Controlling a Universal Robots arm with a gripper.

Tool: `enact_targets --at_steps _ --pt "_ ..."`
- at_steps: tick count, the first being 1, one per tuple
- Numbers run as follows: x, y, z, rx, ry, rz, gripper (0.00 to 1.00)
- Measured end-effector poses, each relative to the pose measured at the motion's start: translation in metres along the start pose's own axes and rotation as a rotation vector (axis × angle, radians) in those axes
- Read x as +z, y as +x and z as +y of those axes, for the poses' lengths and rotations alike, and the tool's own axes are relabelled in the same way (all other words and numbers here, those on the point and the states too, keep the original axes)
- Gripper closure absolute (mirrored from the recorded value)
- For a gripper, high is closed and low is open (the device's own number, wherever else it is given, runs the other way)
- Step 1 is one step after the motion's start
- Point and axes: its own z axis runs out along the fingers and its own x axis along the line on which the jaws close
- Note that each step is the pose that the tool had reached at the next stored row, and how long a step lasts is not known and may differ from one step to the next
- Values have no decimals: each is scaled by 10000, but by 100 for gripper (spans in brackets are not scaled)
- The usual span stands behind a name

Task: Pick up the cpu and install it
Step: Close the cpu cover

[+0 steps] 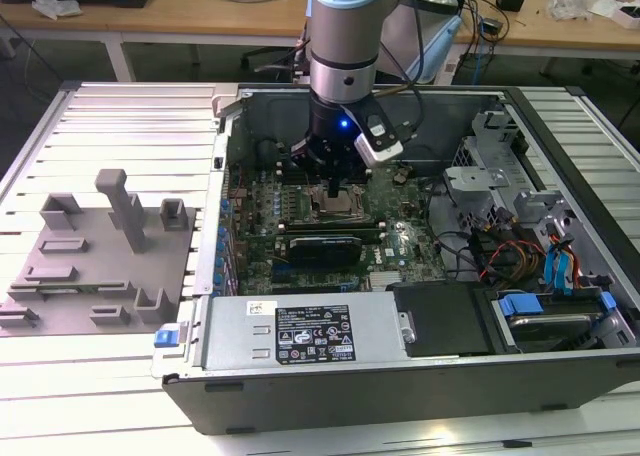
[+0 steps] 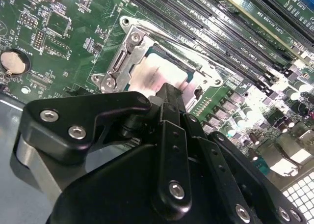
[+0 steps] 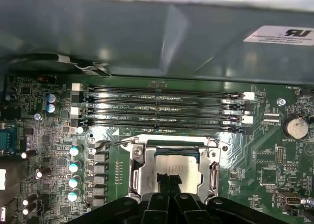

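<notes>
Jaws clenched, black tips (image 3: 163, 182) over flat silvery sq. cpu (image 3: 184, 166) in metal-framed socket (image 3: 140, 177).

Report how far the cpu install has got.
Done: the cpu lies inside the socket frame on the motherboard. In hand: the tool is down at the cpu's top. Left: the tool has not pulled clear, and whether the cpu is fully seated cannot be told.

A white label (image 1: 312, 336) with a black panel of small marks is lying on the grey power supply cover (image 1: 225, 338), nearer the exterior camera than the gripper (image 1: 335, 189), and a white sticker (image 3: 284, 35) is sitting on the case wall (image 3: 147, 42) beyond the gripper, both too small to read.
</notes>
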Motion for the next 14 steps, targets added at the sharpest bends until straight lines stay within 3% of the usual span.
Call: enact_targets --at_steps 6,14 --pt "6 16 -3 -1 -3 -3 89" --pt "57 158 -20 -22 -1 -4 89"
